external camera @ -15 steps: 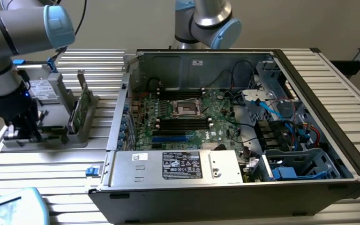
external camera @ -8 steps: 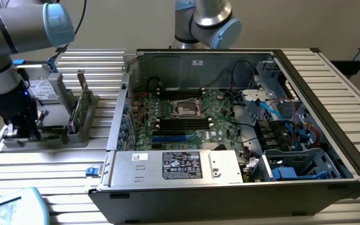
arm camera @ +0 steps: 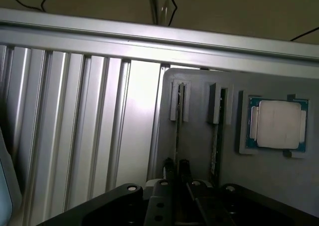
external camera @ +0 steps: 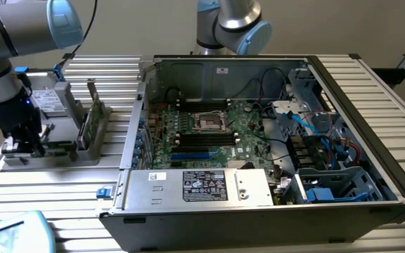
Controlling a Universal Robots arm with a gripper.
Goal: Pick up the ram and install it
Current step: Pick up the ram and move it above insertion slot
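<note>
Two green ram sticks stand on edge in slots of a grey holder at the exterior view's left, one ram just beyond the other. My gripper hangs low over the holder's near-left end, closed on one of the sticks. The wrist view looks down on the holder: one ram appears as a thin edge running toward my gripper, the second ram beside it. My dark fingertips stand a narrow gap apart, holding one ram.
A square silver processor lies in the holder's recess. A grey drive stands behind my arm. The open computer case holds the motherboard with dark memory slots. A second arm rises behind the case.
</note>
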